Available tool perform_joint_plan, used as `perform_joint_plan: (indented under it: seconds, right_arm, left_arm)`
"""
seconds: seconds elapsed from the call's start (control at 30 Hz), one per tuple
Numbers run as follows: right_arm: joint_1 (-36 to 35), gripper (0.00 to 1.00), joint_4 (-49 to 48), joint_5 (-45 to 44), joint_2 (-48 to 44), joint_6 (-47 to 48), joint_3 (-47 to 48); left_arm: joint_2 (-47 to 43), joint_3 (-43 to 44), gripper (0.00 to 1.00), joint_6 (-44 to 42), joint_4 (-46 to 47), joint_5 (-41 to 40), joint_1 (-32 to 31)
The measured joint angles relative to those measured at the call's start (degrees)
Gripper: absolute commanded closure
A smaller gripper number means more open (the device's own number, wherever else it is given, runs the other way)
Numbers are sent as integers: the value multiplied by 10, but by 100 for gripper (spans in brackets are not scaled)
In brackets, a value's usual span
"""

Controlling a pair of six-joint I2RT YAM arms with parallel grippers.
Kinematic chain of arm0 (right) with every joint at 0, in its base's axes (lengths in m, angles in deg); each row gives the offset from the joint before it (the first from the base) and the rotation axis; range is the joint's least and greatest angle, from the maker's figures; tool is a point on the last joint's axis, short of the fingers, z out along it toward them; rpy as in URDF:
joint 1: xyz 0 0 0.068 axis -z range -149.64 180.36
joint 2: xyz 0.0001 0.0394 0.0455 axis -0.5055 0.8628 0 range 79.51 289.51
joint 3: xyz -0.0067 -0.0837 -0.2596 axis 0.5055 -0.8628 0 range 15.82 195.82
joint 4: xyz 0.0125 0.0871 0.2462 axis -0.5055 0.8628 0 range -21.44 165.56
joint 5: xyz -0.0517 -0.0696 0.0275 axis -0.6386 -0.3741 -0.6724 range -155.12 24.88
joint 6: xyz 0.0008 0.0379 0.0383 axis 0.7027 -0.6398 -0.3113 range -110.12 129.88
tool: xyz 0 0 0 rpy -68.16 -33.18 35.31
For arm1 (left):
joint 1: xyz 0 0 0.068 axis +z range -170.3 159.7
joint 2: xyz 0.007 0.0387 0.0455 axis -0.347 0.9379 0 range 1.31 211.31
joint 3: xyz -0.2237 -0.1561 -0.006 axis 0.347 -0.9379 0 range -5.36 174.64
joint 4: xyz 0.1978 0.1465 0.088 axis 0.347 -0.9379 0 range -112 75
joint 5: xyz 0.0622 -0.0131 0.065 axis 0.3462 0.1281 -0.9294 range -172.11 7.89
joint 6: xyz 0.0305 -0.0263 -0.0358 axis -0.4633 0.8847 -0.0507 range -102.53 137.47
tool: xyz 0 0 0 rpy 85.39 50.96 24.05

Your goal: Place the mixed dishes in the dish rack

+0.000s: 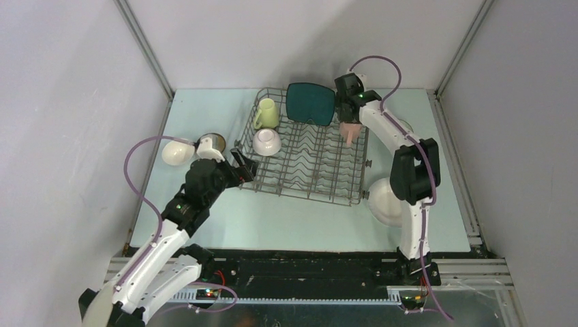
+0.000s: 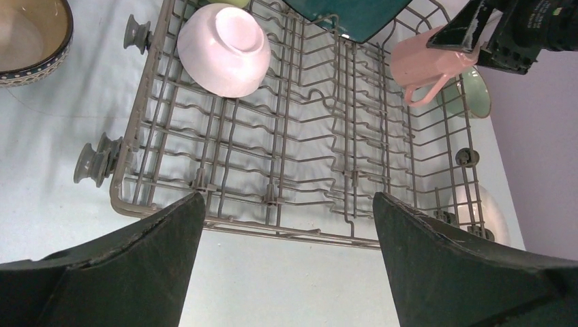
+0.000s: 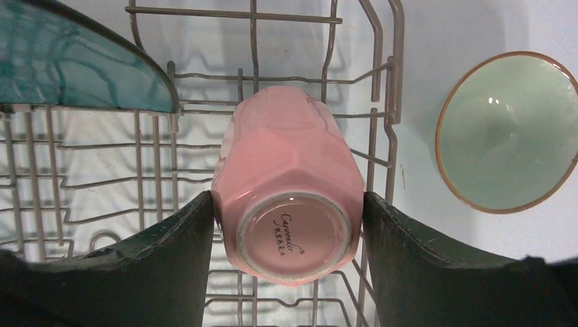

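Right gripper (image 3: pixel 286 204) is partly closed around the pink cup (image 3: pixel 286 170), base up and mouth pointing down over the far right corner of the dish rack (image 1: pixel 313 163), while the left gripper (image 2: pixel 286 225) hangs wide open and empty at the near left corner.

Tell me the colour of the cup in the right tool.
The cup is pink, clearest in the right wrist view.

You see a pink cup (image 3: pixel 286 177), a teal plate (image 1: pixel 310 103), a pale green bowl (image 3: pixel 508 129) with a brown rim, and a grey rack (image 1: pixel 310 163).
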Motion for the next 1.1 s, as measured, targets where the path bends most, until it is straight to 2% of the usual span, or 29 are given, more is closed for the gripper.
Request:
perform_joint_plan:
  seconds: [0.3,0.5,0.57,0.73,0.87,0.97,1.1]
  right_arm:
    - [9,97,3,-6,41,9,11]
    - [20,82,-4,9,45,17,10]
    - [22,74,-6,14,45,21,10]
    - [22,42,-8,19,45,29,10]
    - [19,30,-13,19,45,35,9]
    - [19,12,-23,19,45,39,4]
    - [19,1,-32,19,43,45,2]
  left_arm:
    - [1,-10,0,0,5,-2,0]
    - [2,-10,1,0,-3,-20,0]
    - [2,-10,2,0,-3,-20,0]
    - [2,-10,2,0,-3,-20,0]
    - [2,-10,2,0,-3,-20,0]
    - [2,-10,2,0,-3,-20,0]
    - [2,-10,2,0,-3,-21,0]
